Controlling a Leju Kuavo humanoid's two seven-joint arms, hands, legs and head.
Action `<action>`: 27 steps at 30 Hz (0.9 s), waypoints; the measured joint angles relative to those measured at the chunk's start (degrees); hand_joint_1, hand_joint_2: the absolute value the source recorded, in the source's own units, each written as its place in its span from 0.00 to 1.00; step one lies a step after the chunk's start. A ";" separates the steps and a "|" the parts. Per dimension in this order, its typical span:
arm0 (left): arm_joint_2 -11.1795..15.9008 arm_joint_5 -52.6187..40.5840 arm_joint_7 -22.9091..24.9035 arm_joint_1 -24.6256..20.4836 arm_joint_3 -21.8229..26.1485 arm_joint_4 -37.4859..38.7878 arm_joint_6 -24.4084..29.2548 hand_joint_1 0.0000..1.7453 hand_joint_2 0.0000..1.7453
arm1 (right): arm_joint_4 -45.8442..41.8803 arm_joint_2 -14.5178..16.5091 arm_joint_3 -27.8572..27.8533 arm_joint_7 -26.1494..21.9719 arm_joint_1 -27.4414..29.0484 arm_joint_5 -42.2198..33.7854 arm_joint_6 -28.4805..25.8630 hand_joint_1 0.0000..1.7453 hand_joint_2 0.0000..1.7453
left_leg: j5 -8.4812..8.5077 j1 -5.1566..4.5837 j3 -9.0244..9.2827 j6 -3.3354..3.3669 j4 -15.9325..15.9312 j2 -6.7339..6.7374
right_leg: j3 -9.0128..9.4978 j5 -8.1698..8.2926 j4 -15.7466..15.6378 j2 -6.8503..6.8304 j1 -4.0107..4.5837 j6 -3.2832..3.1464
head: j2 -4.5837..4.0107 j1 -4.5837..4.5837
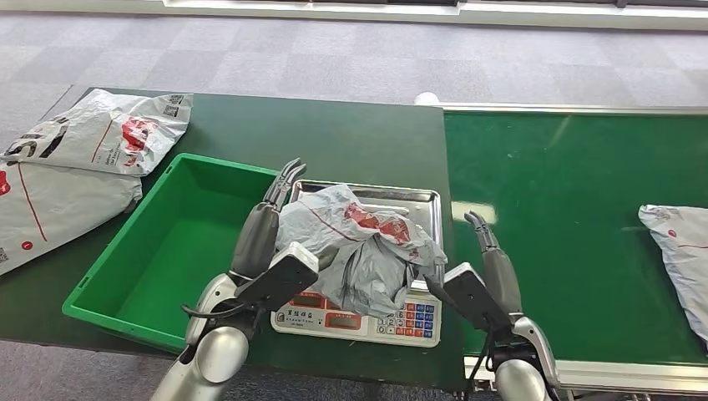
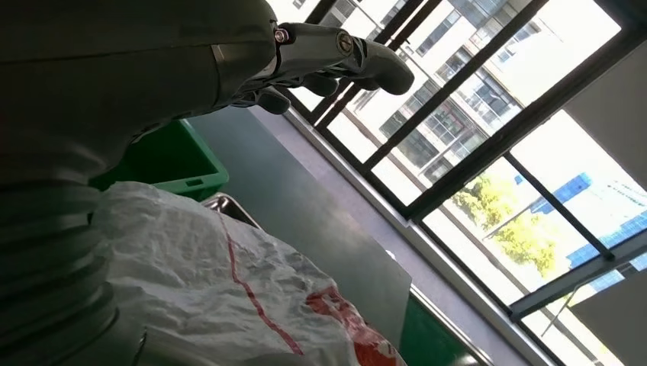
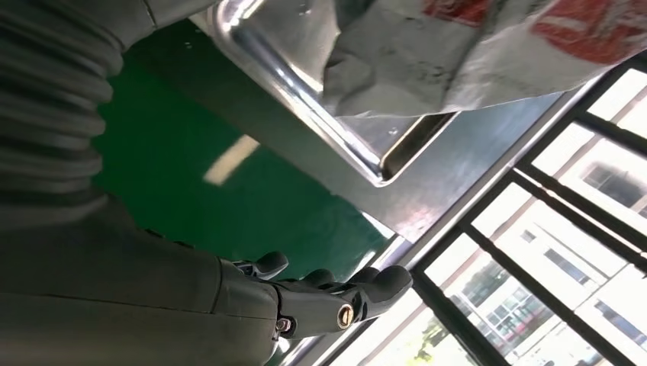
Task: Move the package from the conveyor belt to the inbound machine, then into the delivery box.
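A crumpled grey package (image 1: pixel 359 246) with red print lies on the steel pan (image 1: pixel 422 200) of the inbound scale (image 1: pixel 367 319). My left hand (image 1: pixel 269 209) stands open against the package's left side, fingers straight, between it and the green delivery box (image 1: pixel 159 251). My right hand (image 1: pixel 493 251) is open just right of the scale, over the conveyor belt (image 1: pixel 568 225), a little apart from the package. The left wrist view shows the package (image 2: pixel 221 290) beside my straight fingers (image 2: pixel 343 57). The right wrist view shows the pan's rim (image 3: pixel 305 99) and the package (image 3: pixel 458 53).
Another grey package (image 1: pixel 680 251) lies at the belt's right edge. Two more packages (image 1: pixel 92 138) rest on the dark green table (image 1: pixel 351 134) at the far left, beyond the delivery box. Grey carpet lies behind the table.
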 joint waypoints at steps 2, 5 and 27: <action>-0.47 -0.13 1.17 -0.85 -0.90 1.20 -0.76 0.00 1.00 | -0.86 -0.39 -0.62 0.09 1.36 -0.44 -0.25 0.00 1.00 | -0.01 -0.01 0.03 0.00 0.00 0.21 | -0.07 0.01 0.00 0.23 0.01 0.01 | 0.00 0.00; -1.40 0.72 4.54 -2.44 -2.09 4.45 -5.12 0.00 1.00 | -1.97 -0.75 -1.46 -1.21 3.21 -4.02 -2.54 0.00 1.00 | 0.00 -0.01 0.05 0.00 0.00 0.18 | -0.07 0.01 0.00 0.19 0.04 0.02 | 0.00 0.00; -10.79 -13.38 14.69 -12.75 -11.35 37.85 -8.48 0.30 1.00 | -14.12 2.93 -3.19 -27.40 9.61 -27.59 -31.00 0.00 1.00 | 0.08 -0.01 0.14 0.12 -0.02 0.19 | 0.10 0.11 0.01 0.24 -0.08 0.17 | 0.00 0.00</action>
